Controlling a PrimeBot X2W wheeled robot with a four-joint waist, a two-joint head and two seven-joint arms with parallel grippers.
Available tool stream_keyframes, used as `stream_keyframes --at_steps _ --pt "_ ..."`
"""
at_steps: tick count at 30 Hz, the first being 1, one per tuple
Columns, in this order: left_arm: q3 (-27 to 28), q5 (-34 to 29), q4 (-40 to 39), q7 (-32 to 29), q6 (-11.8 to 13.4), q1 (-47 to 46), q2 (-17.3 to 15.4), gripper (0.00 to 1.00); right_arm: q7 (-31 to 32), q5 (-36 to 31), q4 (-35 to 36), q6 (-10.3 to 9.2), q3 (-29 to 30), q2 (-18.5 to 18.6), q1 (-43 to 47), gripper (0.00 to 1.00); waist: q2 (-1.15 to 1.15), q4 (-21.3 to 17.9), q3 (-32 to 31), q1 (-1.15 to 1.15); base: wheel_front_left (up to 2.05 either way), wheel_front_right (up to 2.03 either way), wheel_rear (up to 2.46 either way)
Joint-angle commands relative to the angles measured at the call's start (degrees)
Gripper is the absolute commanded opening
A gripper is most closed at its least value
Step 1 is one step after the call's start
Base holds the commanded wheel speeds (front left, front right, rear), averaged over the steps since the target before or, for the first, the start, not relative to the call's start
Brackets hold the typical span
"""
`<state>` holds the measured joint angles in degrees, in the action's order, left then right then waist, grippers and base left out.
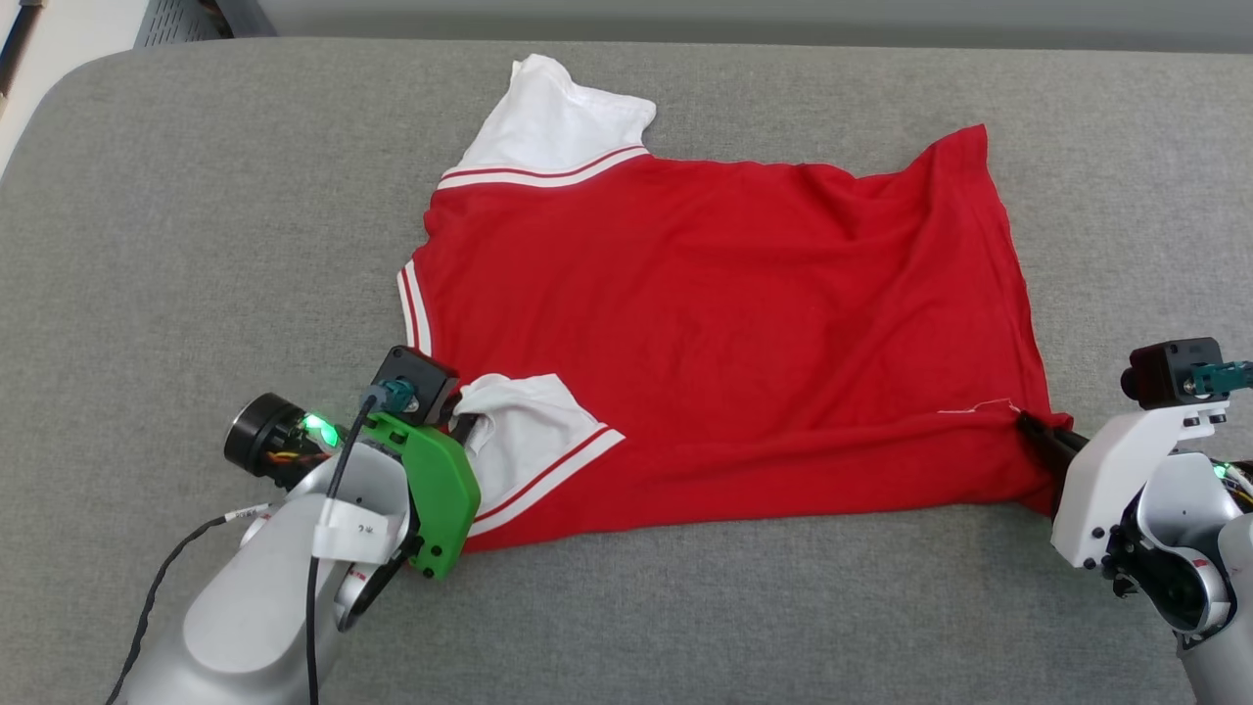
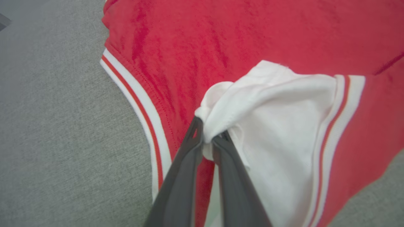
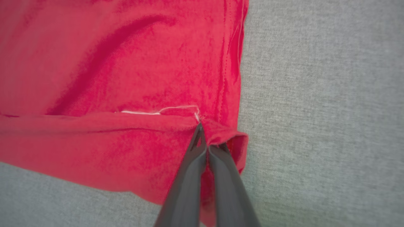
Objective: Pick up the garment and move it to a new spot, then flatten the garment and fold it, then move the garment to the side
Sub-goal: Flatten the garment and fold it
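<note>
The garment (image 1: 705, 323) is a red shirt with white sleeves and red-and-white striped trim, lying spread on the grey cloth-covered table (image 1: 196, 245) with its plain side up. My left gripper (image 1: 464, 423) is at the near left sleeve. In the left wrist view its tips (image 2: 210, 132) pinch a bunched fold of the white sleeve (image 2: 277, 126), lifted over the red body (image 2: 221, 47). My right gripper (image 1: 1030, 428) is at the near right hem corner. In the right wrist view it (image 3: 210, 138) is shut on the folded red hem (image 3: 110, 63) beside a loose white thread (image 3: 164, 110).
The table's rounded far-left corner (image 1: 69, 88) and far edge (image 1: 783, 44) border the work area. Bare grey cloth lies to the left of the shirt, in front of it and along the right edge (image 3: 315, 110).
</note>
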<state>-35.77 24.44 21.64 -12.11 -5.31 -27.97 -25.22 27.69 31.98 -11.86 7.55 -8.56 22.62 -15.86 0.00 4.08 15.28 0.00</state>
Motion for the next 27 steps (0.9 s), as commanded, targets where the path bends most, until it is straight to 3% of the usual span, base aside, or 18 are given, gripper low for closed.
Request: stream_keyframes --at_steps 1,8,16,27 --pt "-0.2 -1.1 1.1 1.4 0.3 -1.6 0.5 1.00 -0.9 -0.7 -0.4 -0.06 -0.3 0.2 -1.0 1.00 0.00 0.1 -0.3 0.00 0.00 0.00 0.00" --pt "2.2 -1.1 6.5 9.7 5.0 -2.1 3.9 1.00 -3.6 -0.3 -1.0 -0.06 -1.0 0.5 -0.6 1.00 0.00 0.6 -3.0 0.00 0.00 0.00 0.00" --pt "8.2 5.7 4.6 15.6 8.9 3.9 6.7 1.00 -5.4 -0.9 3.1 -0.06 -0.2 1.8 3.5 1.00 0.00 1.7 -7.9 0.00 0.00 0.00 0.00" --pt "8.8 10.3 -8.3 11.4 13.9 17.8 7.0 1.00 -3.3 -4.0 10.7 -0.06 5.3 -1.0 11.9 1.00 0.00 2.4 -11.0 0.00 0.00 0.00 0.00"
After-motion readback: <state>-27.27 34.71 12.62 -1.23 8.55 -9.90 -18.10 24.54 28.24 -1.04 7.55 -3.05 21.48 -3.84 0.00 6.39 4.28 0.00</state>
